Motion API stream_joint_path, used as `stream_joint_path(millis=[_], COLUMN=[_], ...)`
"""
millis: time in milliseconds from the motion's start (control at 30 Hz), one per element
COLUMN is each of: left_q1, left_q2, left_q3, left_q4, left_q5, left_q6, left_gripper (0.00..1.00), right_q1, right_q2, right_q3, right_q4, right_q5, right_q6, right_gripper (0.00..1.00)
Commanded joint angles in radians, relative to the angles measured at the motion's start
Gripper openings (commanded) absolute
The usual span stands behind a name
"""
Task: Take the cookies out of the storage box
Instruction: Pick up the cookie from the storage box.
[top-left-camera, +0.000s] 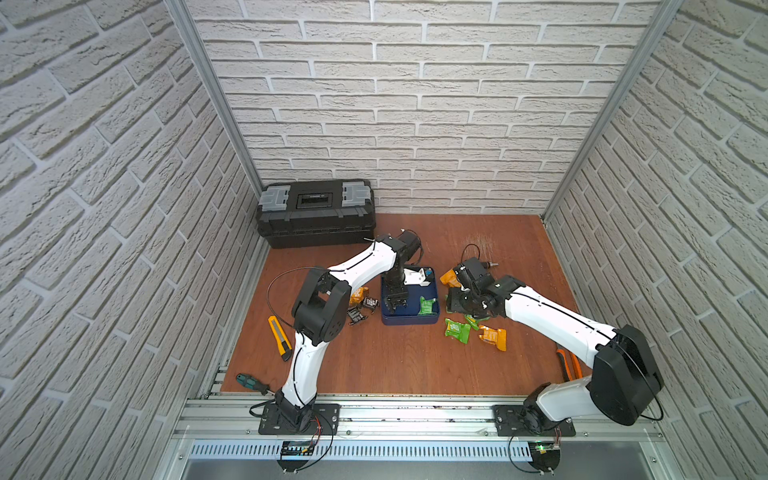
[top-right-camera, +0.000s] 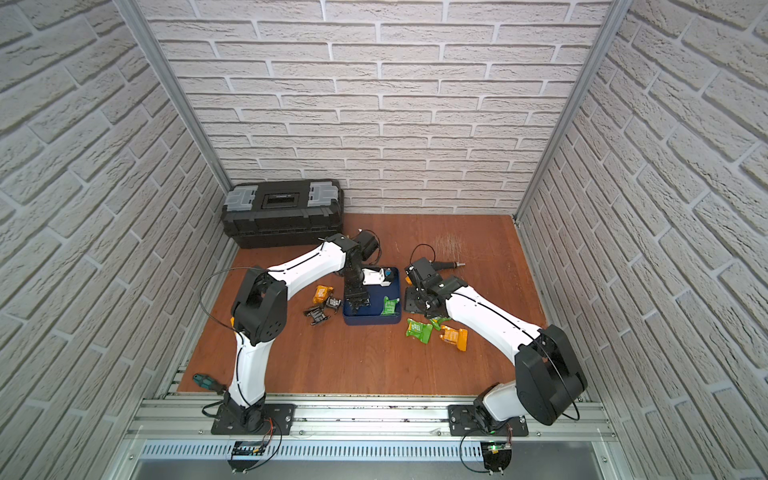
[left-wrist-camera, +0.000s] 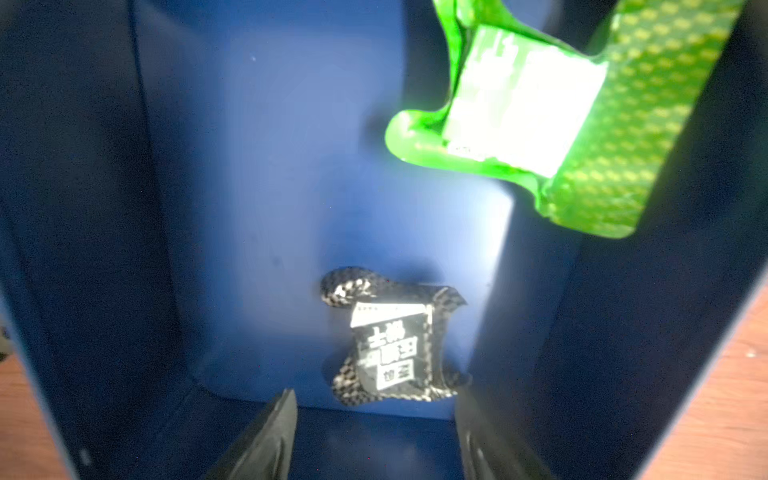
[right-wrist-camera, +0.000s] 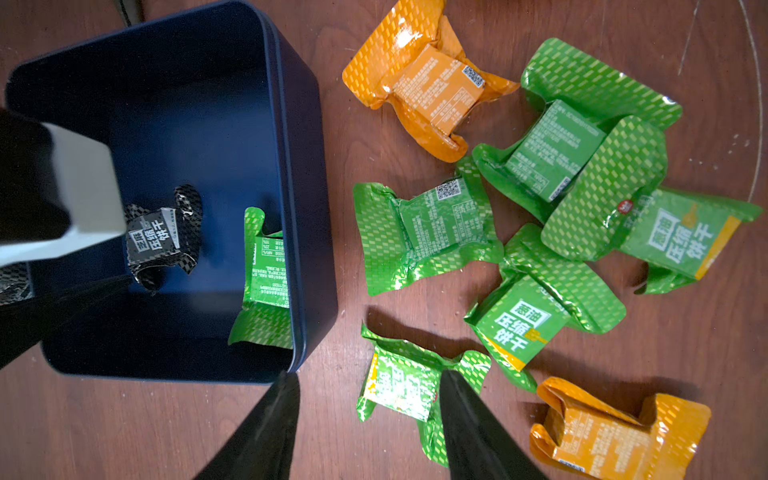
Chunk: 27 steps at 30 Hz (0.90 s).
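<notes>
**Storage box.** The storage box (top-left-camera: 409, 321) stands open side up on the tabletop (top-left-camera: 395, 365), between the two arms. Two cookies are inside it:
- A black cookie packet (left-wrist-camera: 395, 345) lies flat on the box floor.
- A green cookie packet (left-wrist-camera: 540, 104) leans against the wall on the right arm's side.

**Left jaws.** The left jaws are lowered into the box, close to the wall on the left arm's side. In the left wrist view the fingers (left-wrist-camera: 270, 436) stand well apart with nothing between them. The black cookie packet lies just ahead of the fingertips, in line with the gap and nearer to one finger. Contact cannot be confirmed. The green cookie packet lies farther off, clear of both fingers.

**Right jaws.** The right jaws hang outside the box, just beside its wall, over the tabletop. In the right wrist view the fingers (right-wrist-camera: 266, 436) stand partly open. A loose green packet (right-wrist-camera: 399, 390) lies between them. One finger overlaps its edge and a clear gap separates it from the other, so it is not clamped.

**Cookies outside the box.**
- On the right arm's side, near the right jaws, other green packets (right-wrist-camera: 424, 232) and two orange packets (right-wrist-camera: 428, 83) lie on the tabletop.
- On the left arm's side, a single orange packet (top-left-camera: 358, 296) and black packets (top-left-camera: 357, 314) lie just beside the box.
</notes>
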Motion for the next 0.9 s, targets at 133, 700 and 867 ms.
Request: stream_joint_path(millis=[133, 700, 867], left_q1=[-0.02, -0.028, -0.028], left_q2=[0.036, 0.079, 0.08], left_q3=[0.015, -0.005, -0.005], left_q4=[-0.008, 0.018, 0.011], left_q5=[0.023, -0.055, -0.039], left_q6=[0.026, 0.033, 0.026], left_gripper=[0.67, 0.59, 0.57], right_q1=[-0.002, -0.005, -0.007], right_q2=[-0.023, -0.029, -0.029], right_q3=[-0.003, -0.004, -0.008], right_q4=[-0.003, -0.007, -0.004], right_q5=[0.021, 0.025, 0.026], right_q6=[-0.007, -0.005, -0.006], right_gripper=[0.59, 0.59, 0.59])
